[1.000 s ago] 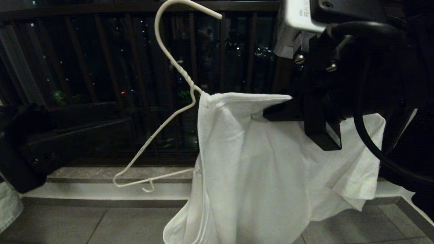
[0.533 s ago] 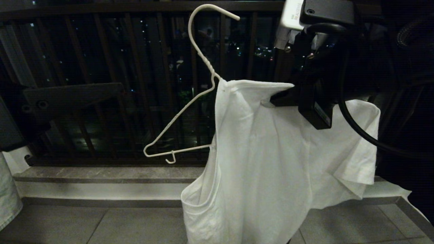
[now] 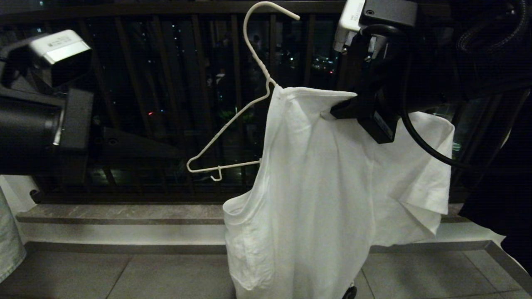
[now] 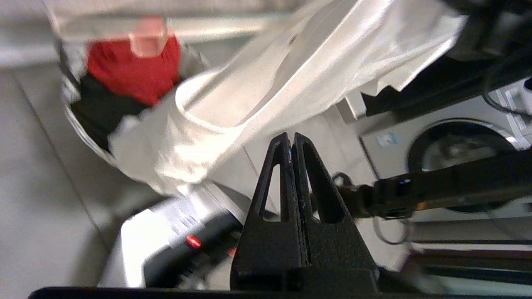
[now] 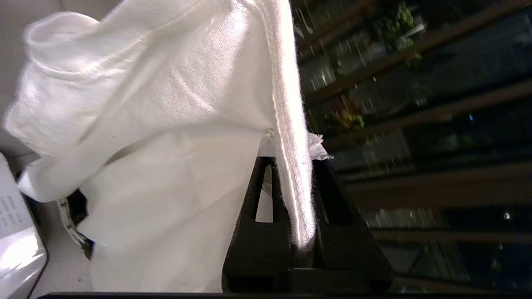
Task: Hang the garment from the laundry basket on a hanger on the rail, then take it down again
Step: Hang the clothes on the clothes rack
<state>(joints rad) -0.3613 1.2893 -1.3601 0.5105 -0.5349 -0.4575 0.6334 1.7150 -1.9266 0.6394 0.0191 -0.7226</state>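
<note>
We note the right gripper (image 3: 337, 112) raised at upper right of the head view, its fingers pinched tight on the neckline edge of the garment (image 3: 324, 199). The right wrist view confirms it: the ribbed collar hem (image 5: 291, 166) runs between the two black fingers (image 5: 257, 232), clamped there, with a small tag showing just past the tips.

The garment, a white T-shirt, hangs in mid-air from that grip, draped down in folds toward the tiled floor (image 3: 104, 274); one short sleeve (image 3: 424, 182) juts out to the right below the gripper. We cannot see any print on the side facing the head camera.

The hanger (image 3: 232, 120), thin white wire, is half inside the shirt: its twisted neck emerges at the collar's left corner, its hook points up and free of any support, and one shoulder arm with its small end hook sticks out bare to the left. The other arm is hidden under the cloth.

The left gripper (image 4: 292, 139) has its fingers pressed fully together, holding nothing; the left arm shows at the far left of the head view, well apart from the hanger.

In the left wrist view the laundry basket (image 4: 79, 124) sits below the shirt's hem, with a red cloth (image 4: 133, 70) and a black garment (image 4: 97, 112) inside. A washing machine (image 4: 449, 145) stands nearby. The dark balcony railing (image 3: 166, 83) fills the background.
</note>
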